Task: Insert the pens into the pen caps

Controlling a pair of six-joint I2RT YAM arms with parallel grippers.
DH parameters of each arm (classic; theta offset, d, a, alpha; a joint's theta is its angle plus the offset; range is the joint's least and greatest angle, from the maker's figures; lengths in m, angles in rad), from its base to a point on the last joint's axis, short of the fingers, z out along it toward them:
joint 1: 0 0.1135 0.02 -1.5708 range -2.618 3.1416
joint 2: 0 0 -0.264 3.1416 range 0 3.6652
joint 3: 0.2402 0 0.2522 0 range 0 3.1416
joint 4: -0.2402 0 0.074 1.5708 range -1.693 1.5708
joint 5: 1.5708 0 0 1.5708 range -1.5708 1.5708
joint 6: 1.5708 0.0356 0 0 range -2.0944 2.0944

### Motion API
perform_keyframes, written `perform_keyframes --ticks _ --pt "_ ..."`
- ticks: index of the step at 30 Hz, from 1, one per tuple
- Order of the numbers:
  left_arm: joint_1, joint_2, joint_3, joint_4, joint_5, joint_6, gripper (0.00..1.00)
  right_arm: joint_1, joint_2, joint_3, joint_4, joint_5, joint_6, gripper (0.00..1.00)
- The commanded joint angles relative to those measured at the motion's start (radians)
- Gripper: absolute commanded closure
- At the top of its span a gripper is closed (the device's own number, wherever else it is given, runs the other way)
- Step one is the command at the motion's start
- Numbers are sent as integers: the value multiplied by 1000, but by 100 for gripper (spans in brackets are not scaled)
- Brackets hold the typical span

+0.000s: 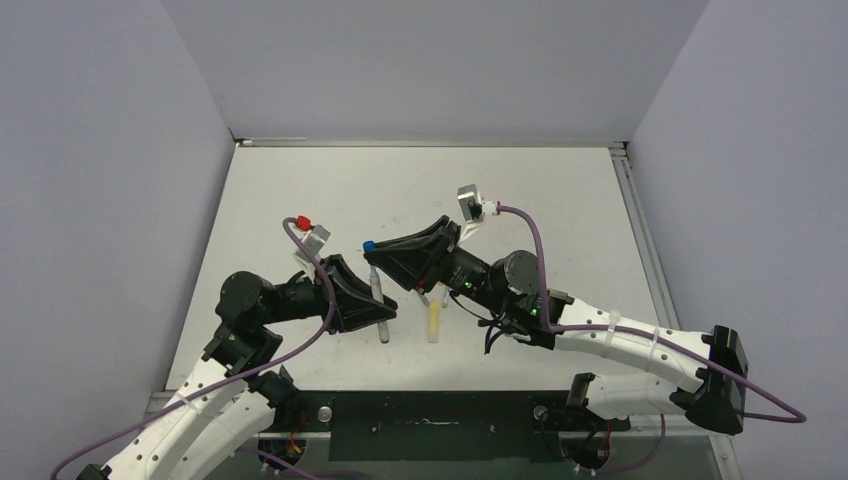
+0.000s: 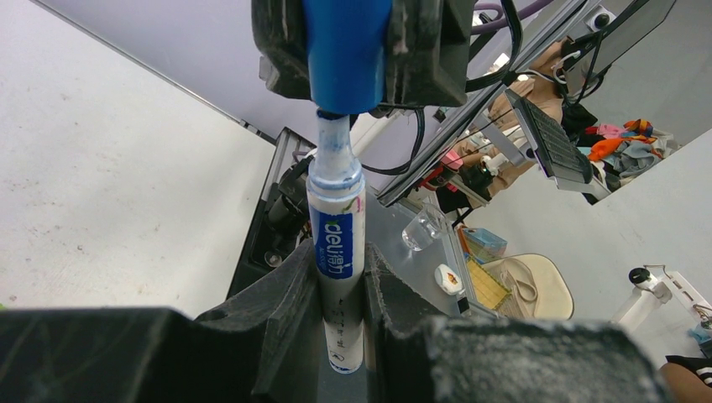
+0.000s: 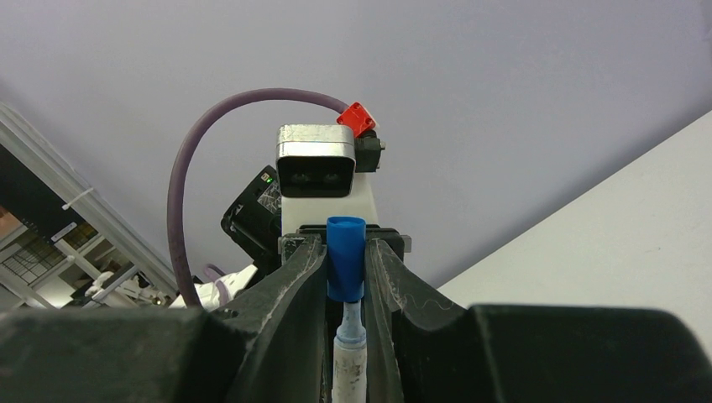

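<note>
The left gripper (image 2: 340, 281) is pinching the white-grey pen (image 2: 336, 227) around its lower barrel, and the right gripper (image 3: 344, 252) is pressed shut on the blue cap (image 3: 345, 260). The pen's tip points straight into the cap's open end. In the left wrist view the nib is just inside the cap's mouth while the inked shoulder behind it is bare — so by my reading the cap is started but not seated. The pair is held above the table (image 1: 560, 190), with both arms converging on the cap from either side. The yellow marker (image 1: 433, 320) lies on the table on the arm-base side of the cap, a little toward the right arm and well apart from it. The risk from here is in the push. If pen and cap are slightly off-axis, the pen could slide back through the left fingers instead of going home, or the short cap could twist in the right grip — either would leave the cap loose.
</note>
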Motion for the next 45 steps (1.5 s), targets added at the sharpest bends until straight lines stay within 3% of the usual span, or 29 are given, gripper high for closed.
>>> perform_keyframes --ticks 1,27,41,45 --pt "-5 -16 56 9 -13 10 100 16 -33 -18 47 16 -9 95" --pt "-4 -2 117 -43 -90 78 100 112 -61 -31 -58 67 -108 93" --pt "-3 34 142 -143 -100 261 100 138 -73 44 -223 95 -226 65" --pt "-3 36 149 -191 -110 313 100 138 -97 56 -269 113 -260 52"
